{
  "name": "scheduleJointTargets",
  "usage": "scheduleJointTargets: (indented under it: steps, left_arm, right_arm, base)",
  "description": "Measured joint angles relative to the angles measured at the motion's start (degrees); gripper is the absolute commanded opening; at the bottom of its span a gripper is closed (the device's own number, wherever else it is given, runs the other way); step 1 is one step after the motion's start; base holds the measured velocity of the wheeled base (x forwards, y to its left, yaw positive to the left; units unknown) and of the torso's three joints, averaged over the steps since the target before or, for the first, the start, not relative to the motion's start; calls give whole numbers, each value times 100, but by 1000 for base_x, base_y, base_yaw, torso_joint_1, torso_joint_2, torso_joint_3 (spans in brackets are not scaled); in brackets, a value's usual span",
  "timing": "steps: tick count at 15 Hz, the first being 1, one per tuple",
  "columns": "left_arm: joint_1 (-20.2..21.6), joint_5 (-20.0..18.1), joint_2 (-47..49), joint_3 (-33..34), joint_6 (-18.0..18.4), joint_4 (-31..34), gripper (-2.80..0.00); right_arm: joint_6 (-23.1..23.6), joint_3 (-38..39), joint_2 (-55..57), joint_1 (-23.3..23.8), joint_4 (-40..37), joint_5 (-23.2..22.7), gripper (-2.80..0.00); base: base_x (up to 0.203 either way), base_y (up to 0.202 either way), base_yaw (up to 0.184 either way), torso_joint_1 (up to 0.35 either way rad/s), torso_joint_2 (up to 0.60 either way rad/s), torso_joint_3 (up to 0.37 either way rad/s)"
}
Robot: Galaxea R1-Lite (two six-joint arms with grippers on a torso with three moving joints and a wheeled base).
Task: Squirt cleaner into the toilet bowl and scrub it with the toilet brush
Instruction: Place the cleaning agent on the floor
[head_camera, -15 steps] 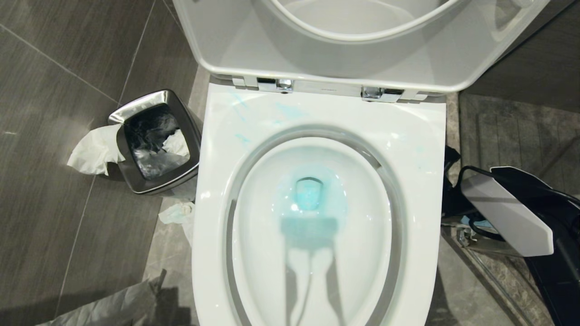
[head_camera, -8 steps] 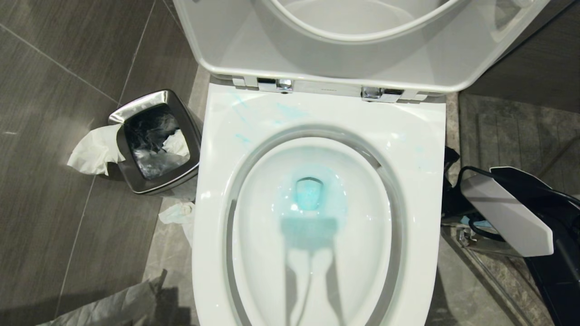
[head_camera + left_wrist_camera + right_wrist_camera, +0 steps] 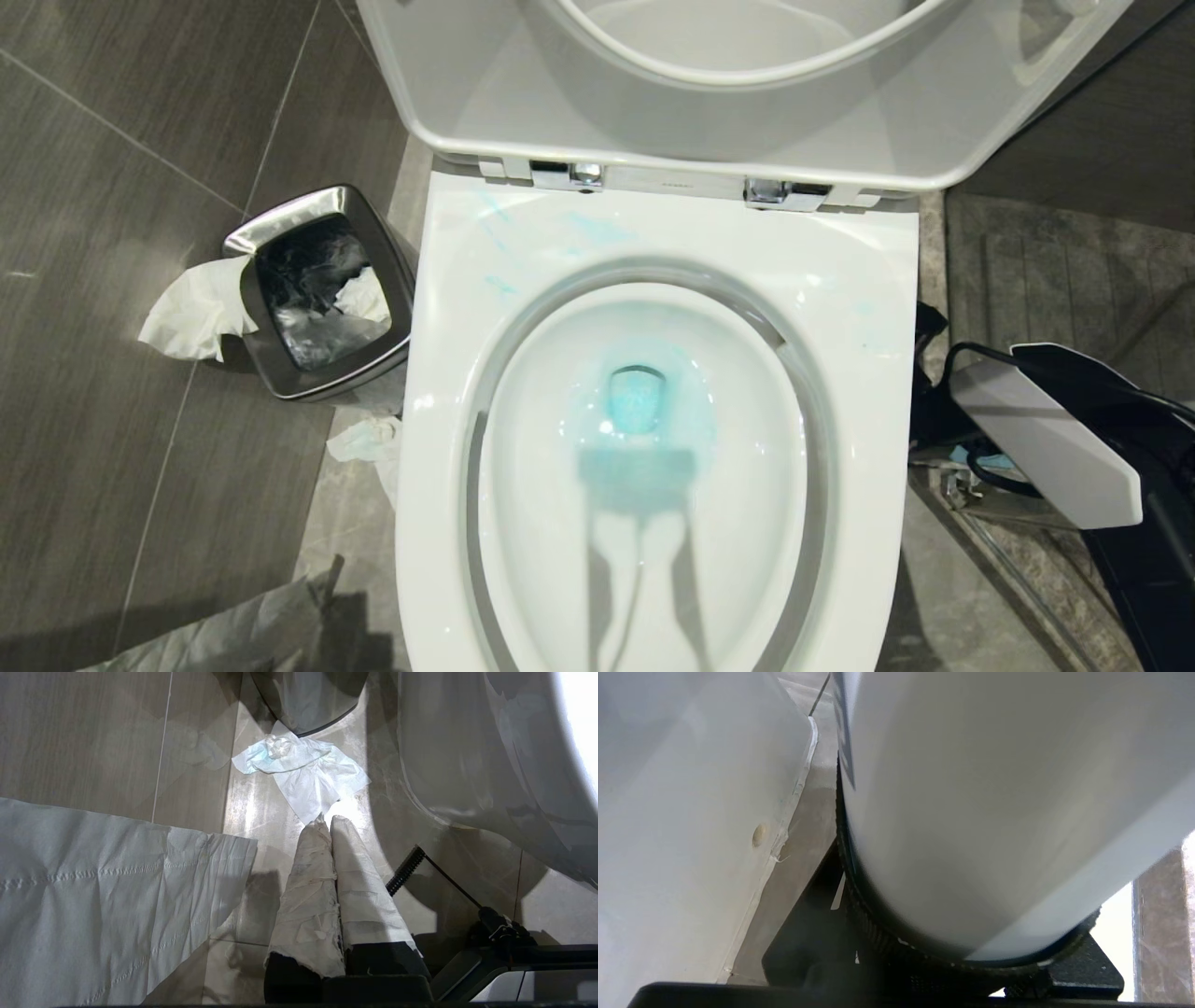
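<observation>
Nothing had shifted between the earlier head views and this one: the toilet bowl (image 3: 653,448) sat with seat and lid up, and turquoise cleaner (image 3: 637,399) pooled in the water at the drain, with faint streaks on the rear left of the rim. So the squirting part appeared done, and the stillness suggested a pause before the next step, not scrubbing.

Beside the bowl's right flank, the right gripper (image 3: 971,933) was closed around a broad white cylindrical body (image 3: 994,812) that filled the right wrist view; it was probably the cleaner's bottle, though at that range I could not be sure. In the head view only the arm's white cover showed there.

On the other side, the left gripper (image 3: 329,823) hung low over the floor with its wrapped fingers pressed together, holding nothing, above a crumpled tissue (image 3: 303,772). A steel waste bin (image 3: 322,289) stood left of the bowl.

No toilet brush showed in any view, so fetching it looked like the remaining work.
</observation>
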State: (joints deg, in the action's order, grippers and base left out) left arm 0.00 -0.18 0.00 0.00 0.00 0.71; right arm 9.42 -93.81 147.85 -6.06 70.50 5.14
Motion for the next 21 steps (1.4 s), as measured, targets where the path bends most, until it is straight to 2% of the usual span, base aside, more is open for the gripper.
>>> scheduleJointTargets:
  steps: [8, 9, 17, 21]
  left_arm:
    - [-2, 2, 0, 0, 2, -2, -280]
    - [0, 2, 0, 0, 0, -2, -280]
    - [-2, 0, 0, 0, 0, -1, -280]
    - [0, -2, 0, 0, 1, -2, -280]
  right_arm:
    - [-2, 199, -31, -11, 66, 51, -280]
    - [-2, 222, -43, -13, 61, 63, 0]
    - [7, 252, -179, -6, -21, 74, 0]
    - [0, 669, -391, -13, 5, 74, 0]
  base:
    - [0, 0, 0, 0, 0, 0]
    - [0, 0, 0, 0, 0, 0]
    - [0, 0, 0, 0, 0, 0]
    - [0, 0, 0, 0, 0, 0]
